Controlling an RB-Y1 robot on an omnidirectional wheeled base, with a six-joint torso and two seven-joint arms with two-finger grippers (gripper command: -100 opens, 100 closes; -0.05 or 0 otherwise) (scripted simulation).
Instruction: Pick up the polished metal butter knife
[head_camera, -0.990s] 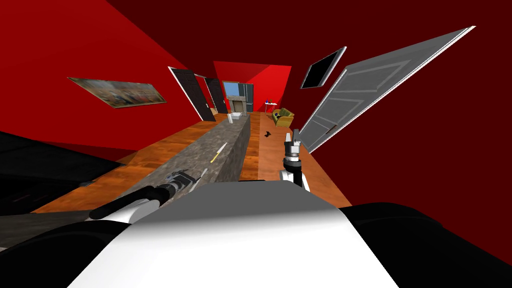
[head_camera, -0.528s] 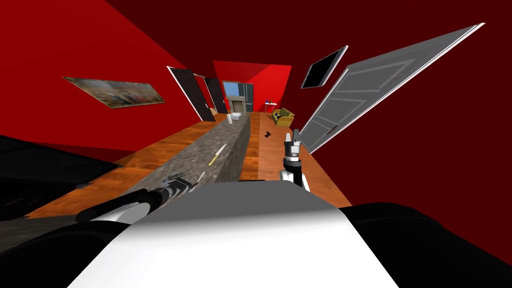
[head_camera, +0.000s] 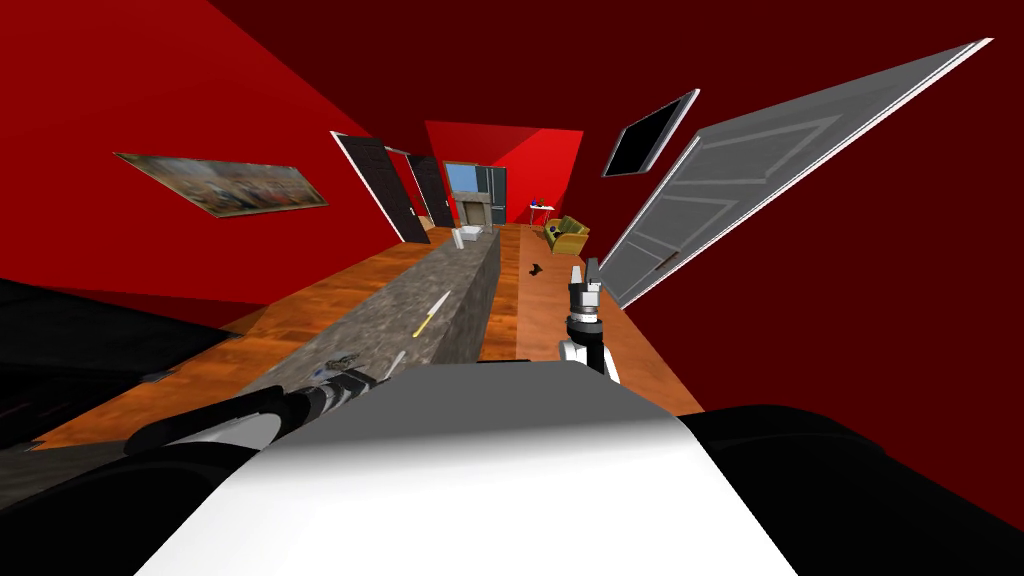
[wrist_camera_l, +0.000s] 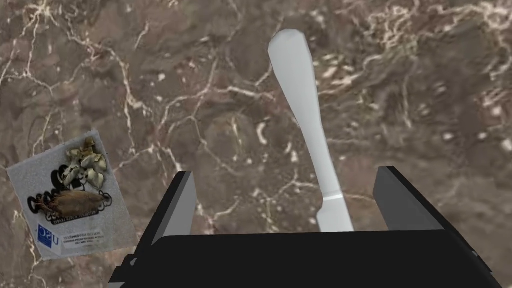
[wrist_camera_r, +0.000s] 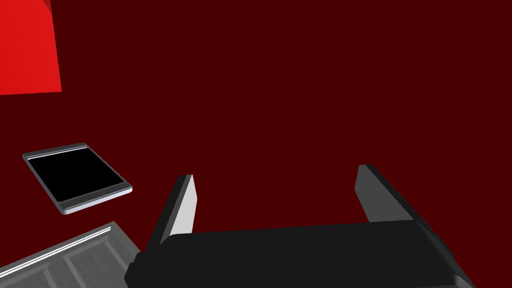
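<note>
A light grey butter knife (wrist_camera_l: 306, 125) lies flat on the brown marbled counter (wrist_camera_l: 150, 75). In the left wrist view it runs lengthwise between my left gripper's (wrist_camera_l: 287, 197) open fingers, nearer one finger (wrist_camera_l: 397, 200) than the other, and touches neither. The head view shows that gripper (head_camera: 345, 372) low over the near end of the counter (head_camera: 400, 300), with the knife (head_camera: 396, 362) just beside it. My right gripper (head_camera: 586, 268) is held up over the floor to the right of the counter, open and empty (wrist_camera_r: 275, 195).
A small printed packet (wrist_camera_l: 70, 195) lies on the counter beside the left gripper. Farther along the counter are a yellow-handled utensil (head_camera: 431, 314) and a white object (head_camera: 470, 234). A grey door (head_camera: 740, 170) stands at the right, above the wooden floor (head_camera: 520, 300).
My left arm has drawn back along the counter toward me and to the left. The head view has shifted slightly. The right arm has not moved.
</note>
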